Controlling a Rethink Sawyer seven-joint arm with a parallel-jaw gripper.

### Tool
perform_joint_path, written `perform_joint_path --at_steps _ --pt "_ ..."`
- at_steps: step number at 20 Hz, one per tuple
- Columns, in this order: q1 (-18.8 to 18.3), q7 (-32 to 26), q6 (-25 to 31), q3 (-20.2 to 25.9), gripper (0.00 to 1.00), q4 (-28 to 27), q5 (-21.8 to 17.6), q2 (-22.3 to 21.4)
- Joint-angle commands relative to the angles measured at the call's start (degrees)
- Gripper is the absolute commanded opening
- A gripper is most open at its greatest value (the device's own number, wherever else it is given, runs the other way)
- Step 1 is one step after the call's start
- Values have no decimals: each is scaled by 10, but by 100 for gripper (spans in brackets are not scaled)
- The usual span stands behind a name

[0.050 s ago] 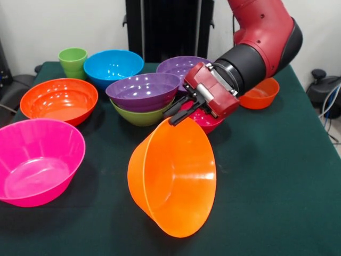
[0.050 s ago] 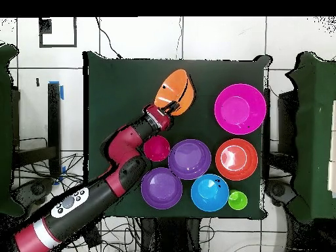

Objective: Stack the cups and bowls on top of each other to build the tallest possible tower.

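Note:
My gripper [image 1: 178, 113] is shut on the rim of the large orange bowl [image 1: 173, 178], which hangs steeply tilted with its mouth facing sideways; from above the gripper [image 2: 172, 105] holds the orange bowl [image 2: 176, 90] near the table's far edge. Just behind the gripper sits the small magenta bowl [image 1: 209, 121]. The tower, a purple bowl [image 1: 143, 90] nested in a lime-green bowl [image 1: 139, 117], stands in the middle [image 2: 189, 158]. The green cup [image 1: 73, 61] stands upright at the back left.
On the green cloth table [image 1: 277, 176] also lie a large pink bowl [image 1: 37, 160], a red-orange bowl [image 1: 58, 100], a blue bowl [image 1: 113, 66], a second purple bowl [image 1: 181, 65] and a small orange bowl [image 1: 259, 93] beside the arm.

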Motion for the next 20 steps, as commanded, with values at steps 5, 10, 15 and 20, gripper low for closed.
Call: perform_joint_path --at_steps 5,10,15,20 --pt "-6 173 154 -23 0 -97 23 86" --pt "-11 231 208 -71 0 -120 21 114" --pt "-16 279 250 -99 0 -143 4 124" --pt "-21 315 274 -115 0 -161 -10 129"
